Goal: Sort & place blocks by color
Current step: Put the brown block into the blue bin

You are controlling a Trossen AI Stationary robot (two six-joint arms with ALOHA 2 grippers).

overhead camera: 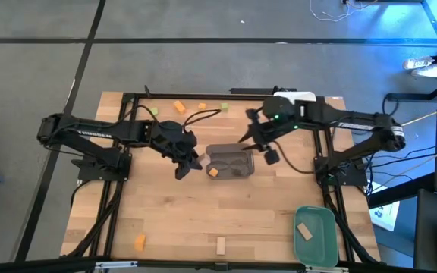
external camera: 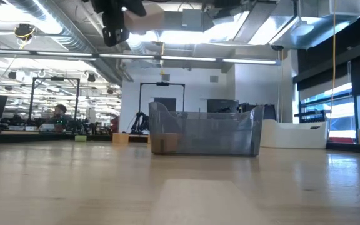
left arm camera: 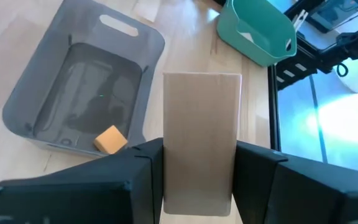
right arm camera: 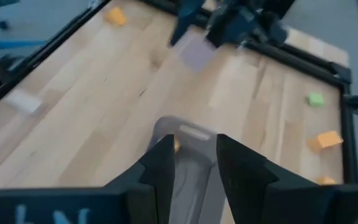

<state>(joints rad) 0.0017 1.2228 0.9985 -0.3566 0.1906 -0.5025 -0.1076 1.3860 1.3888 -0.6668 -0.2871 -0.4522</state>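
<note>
A tan block is pinched between the left gripper's fingers, raised beside the grey tray, where an orange block lies. A carry to the green tray seems called for. The right gripper's fingers are spread, empty, above the grey tray.

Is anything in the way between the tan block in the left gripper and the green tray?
Nothing visible blocks it. The left gripper holds the tan block beside the grey tray; the table between there and the green tray is bare wood.
</note>
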